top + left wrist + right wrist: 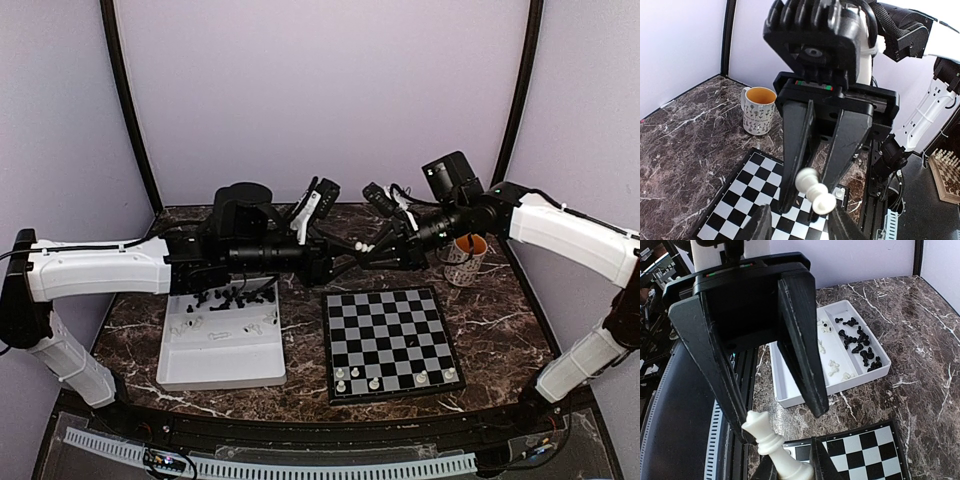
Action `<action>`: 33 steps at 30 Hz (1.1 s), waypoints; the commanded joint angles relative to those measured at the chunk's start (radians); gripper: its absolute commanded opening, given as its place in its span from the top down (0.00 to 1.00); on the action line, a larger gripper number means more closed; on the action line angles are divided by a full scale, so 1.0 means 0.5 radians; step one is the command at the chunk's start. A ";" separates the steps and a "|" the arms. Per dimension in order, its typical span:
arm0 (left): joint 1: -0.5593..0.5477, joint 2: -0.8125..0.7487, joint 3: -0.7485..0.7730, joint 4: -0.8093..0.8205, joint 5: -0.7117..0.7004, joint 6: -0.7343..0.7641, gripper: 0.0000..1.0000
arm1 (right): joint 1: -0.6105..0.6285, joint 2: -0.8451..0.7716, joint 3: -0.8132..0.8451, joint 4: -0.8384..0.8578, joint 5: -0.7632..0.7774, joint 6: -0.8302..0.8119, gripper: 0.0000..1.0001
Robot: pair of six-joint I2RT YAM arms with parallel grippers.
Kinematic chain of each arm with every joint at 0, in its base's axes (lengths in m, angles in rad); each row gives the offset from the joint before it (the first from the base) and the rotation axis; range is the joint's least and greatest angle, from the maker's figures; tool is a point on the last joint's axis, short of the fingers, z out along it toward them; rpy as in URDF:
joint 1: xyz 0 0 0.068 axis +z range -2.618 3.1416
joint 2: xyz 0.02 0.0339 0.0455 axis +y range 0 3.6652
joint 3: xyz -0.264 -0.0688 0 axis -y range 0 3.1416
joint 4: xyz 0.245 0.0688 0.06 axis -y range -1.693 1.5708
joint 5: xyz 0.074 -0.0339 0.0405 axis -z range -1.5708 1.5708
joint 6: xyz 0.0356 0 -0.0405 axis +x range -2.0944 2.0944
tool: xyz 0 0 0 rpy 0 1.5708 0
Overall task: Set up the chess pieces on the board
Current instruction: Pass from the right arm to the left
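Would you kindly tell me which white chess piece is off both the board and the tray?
The white piece pinched in the right gripper in mid-air; the others stand on the board or lie in the tray.

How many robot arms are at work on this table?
2. The left arm stretches over the far end of the white tray; the right arm extends from the opposite side, beside the mug. They meet beyond the board. No other arm shows.
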 commanded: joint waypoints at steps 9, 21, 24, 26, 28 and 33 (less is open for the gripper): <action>-0.014 0.013 0.104 0.136 -0.040 0.087 0.70 | -0.004 0.007 -0.033 0.111 -0.130 0.066 0.92; -0.015 0.066 0.167 0.120 0.025 0.090 0.89 | -0.004 -0.006 -0.052 0.115 -0.118 0.059 0.92; -0.013 0.077 0.175 0.097 0.016 0.090 0.93 | -0.006 -0.011 -0.053 0.096 -0.108 0.035 0.90; -0.013 0.079 0.187 0.064 -0.006 0.101 0.94 | -0.011 -0.027 -0.044 0.001 -0.047 -0.059 0.83; -0.014 0.083 0.232 -0.035 -0.054 0.127 0.95 | -0.056 -0.076 -0.054 -0.165 0.039 -0.251 0.73; -0.014 0.239 0.502 -0.564 -0.079 0.270 0.96 | -0.345 -0.325 -0.244 -0.341 0.076 -0.483 0.61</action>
